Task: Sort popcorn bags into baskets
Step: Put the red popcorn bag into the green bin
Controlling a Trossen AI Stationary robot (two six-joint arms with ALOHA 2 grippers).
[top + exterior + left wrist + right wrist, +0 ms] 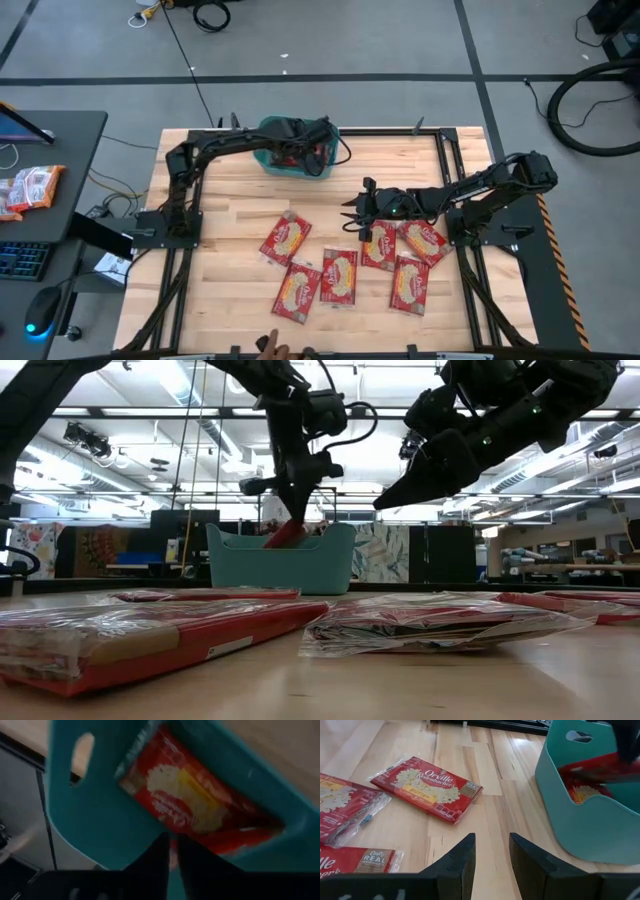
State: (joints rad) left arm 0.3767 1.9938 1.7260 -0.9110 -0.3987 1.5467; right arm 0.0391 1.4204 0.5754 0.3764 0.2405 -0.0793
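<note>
Popcorn bag (190, 805) is being dropped into the basket (268, 160); the left end effector (170, 851), barely parted, should be opened fully before lifting. The right end effector (491, 851) hovers part-open, empty.

Bright overhead strip lights; left wrist view dim and blurred.

keyboard (18, 258) | mouse (40, 308) | orange-white packets (28, 188) on desk (70, 140)
</note>
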